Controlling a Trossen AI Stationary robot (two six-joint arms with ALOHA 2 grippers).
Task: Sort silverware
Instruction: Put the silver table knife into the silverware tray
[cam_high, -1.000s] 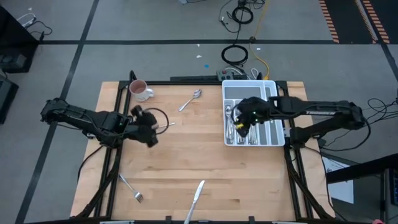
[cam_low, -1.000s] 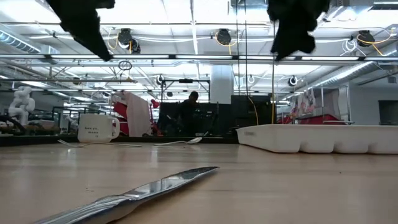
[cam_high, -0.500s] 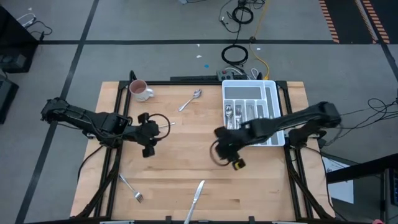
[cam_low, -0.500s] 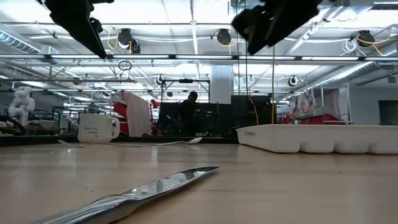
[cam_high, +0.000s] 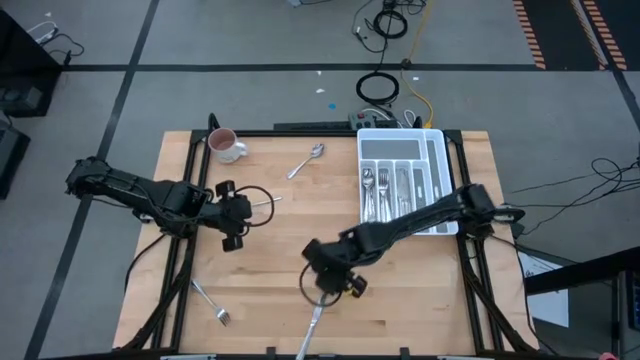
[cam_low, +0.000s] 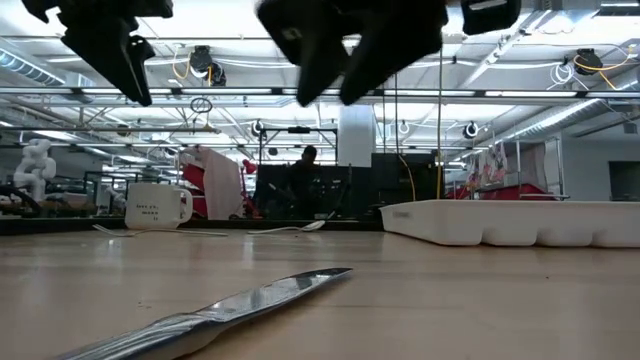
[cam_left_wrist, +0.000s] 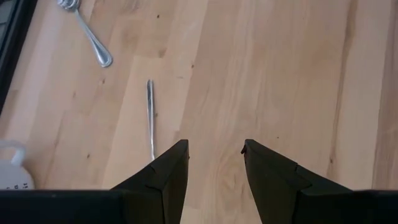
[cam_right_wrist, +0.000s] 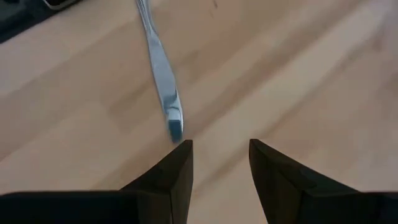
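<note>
My right gripper (cam_right_wrist: 219, 149) hangs open and empty above the knife (cam_right_wrist: 160, 74) (near the table's front edge); my left gripper (cam_left_wrist: 214, 152) waits open, empty.

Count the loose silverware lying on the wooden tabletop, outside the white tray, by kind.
Spoon: 1
Fork: 1
Knife: 1
Thin metal piece, kind unclear: 1
Total: 4
</note>
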